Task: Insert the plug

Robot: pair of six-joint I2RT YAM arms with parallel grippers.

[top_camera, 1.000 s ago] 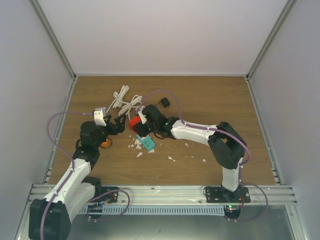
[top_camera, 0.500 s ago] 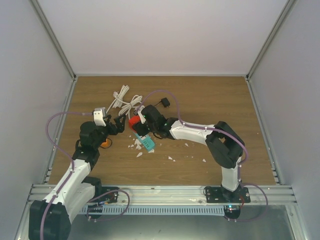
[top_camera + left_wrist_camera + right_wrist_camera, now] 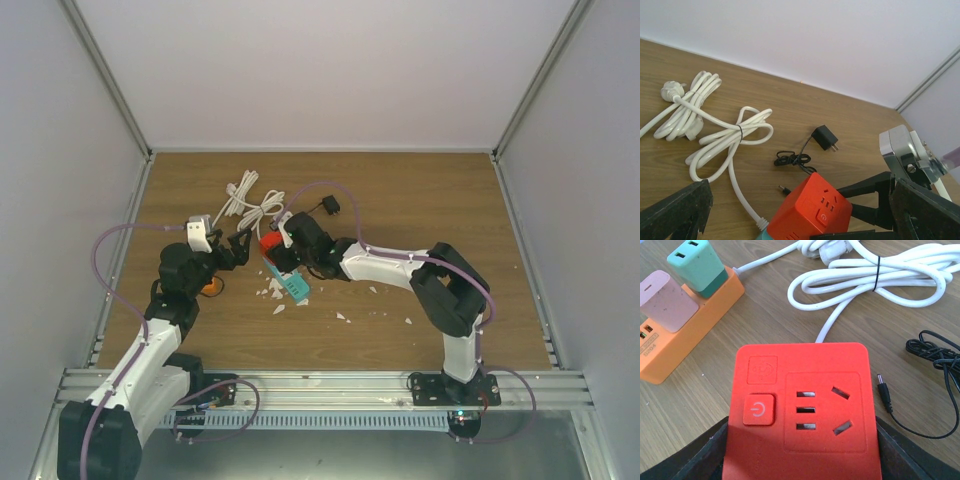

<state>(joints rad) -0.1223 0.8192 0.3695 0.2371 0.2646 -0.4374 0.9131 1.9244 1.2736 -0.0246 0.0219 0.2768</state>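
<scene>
Red socket cube (image 3: 802, 410) sits clamped between the fingers of our right claw (image 3: 284, 250), its lower edge cut off in the wrist view; we cannot tell whether it touches the wooden surface (image 3: 865, 115). Our left claw (image 3: 240, 247) gapes wide, holding nothing. The black plug (image 3: 825, 137) lies beyond the cube, apart from it.

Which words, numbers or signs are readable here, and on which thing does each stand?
Power sign (a circle with a stroke, no letters): on the button of the red socket cube.
Too faint to read: the embossed mark above that button.
Too blurred to read: the small print on the orange power strip, beside its ports.
Nothing else carries readable text.
</scene>
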